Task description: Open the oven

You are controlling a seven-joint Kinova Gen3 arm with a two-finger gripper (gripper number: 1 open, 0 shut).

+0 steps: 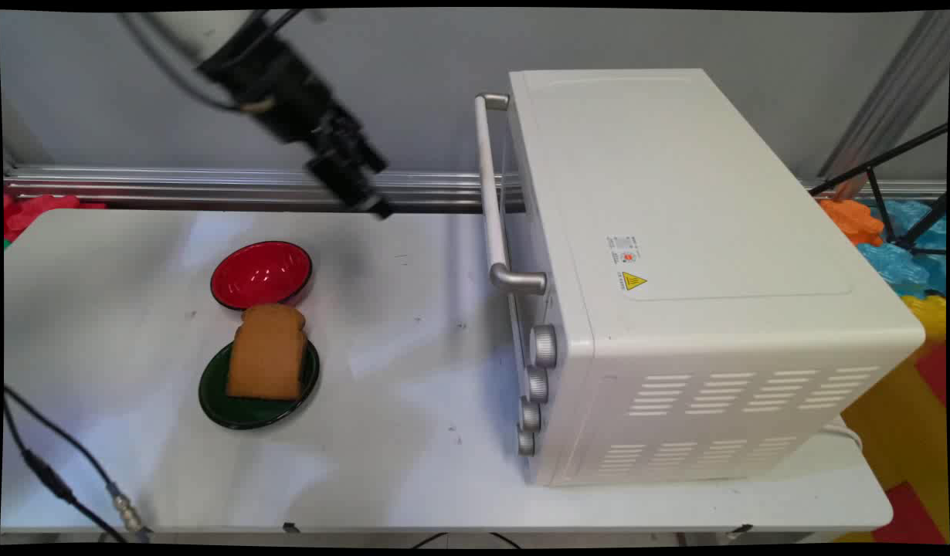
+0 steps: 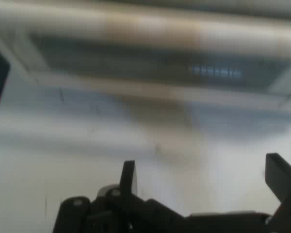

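Gripper (image 1: 364, 193) hangs in the upper left of the main view, above the table's (image 1: 413, 386) far edge, holding nothing; the hand view shows its fingers (image 2: 128, 177) spread wide apart. Nearest to it is the oven handle (image 1: 490, 193), upper centre, apart from it: a rigid, smooth bar, judged best taken across its middle. Lower left, well apart, toast (image 1: 268, 351) lies on a dark plate (image 1: 212, 398), judged light and crumbly. A red bowl (image 1: 261, 274) sits just behind.

The black two-finger gripper (image 1: 371, 202) is hanging with its fingers spread wide, holding nothing, above the white table's far side. Nearest is a large white toaster oven (image 1: 676, 270), sitting on its right, door handle facing the gripper.
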